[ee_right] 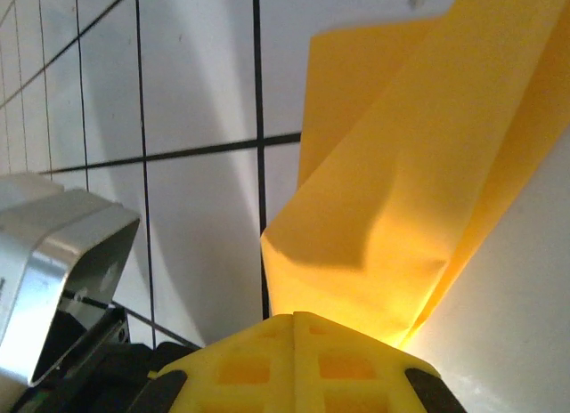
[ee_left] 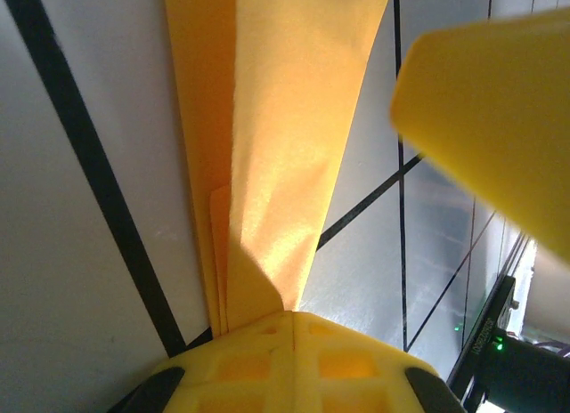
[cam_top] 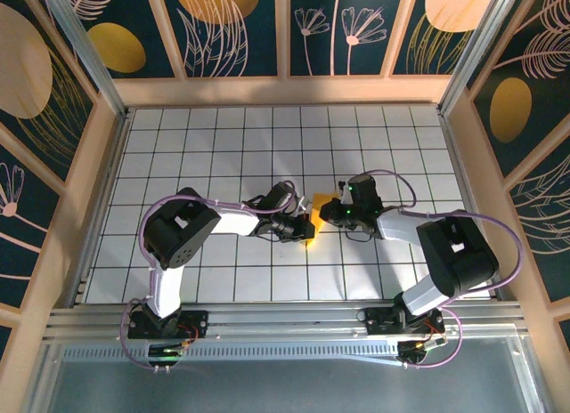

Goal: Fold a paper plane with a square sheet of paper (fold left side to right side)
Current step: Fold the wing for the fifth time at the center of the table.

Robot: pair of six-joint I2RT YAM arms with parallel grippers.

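- The folded orange-yellow paper [cam_top: 313,221] is being held near the middle of the white tiled table [cam_top: 223,137], between the two tools that are meeting there.
- In the top view, the left tool [cam_top: 301,224] is being brought in on the paper's 8 o'clock side and the right tool [cam_top: 335,208] on its 2 o'clock side. The two are being kept just beside each other.
- In the left wrist view, the left tool [ee_left: 292,342] is being shown with its yellow fingers together, clamped on the paper [ee_left: 285,119].
- The paper is being gripped there at 6 o'clock as a narrow, layered strip that is widening toward 12 o'clock. Overlapping edges are being shown along its 9 o'clock side.
- A blurred yellow shape [ee_left: 499,110] is being shown at 2 o'clock in that view, and what it is cannot be told.
- Dark hardware [ee_left: 503,360] with small green lights is being seen at 5 o'clock in the same view.
- In the right wrist view, the right tool [ee_right: 294,346] is likewise being shown closed on the paper [ee_right: 401,190].
- From that grip the paper is fanning out toward 1 o'clock in creased layers. Whether it is touching the tiles cannot be told.
- A silvery housing [ee_right: 62,262] is being seen at 8 o'clock in that view, above the black grid lines.
- The table is being enclosed by dark blue patterned walls [cam_top: 116,44] at 9, 12 and 3 o'clock.
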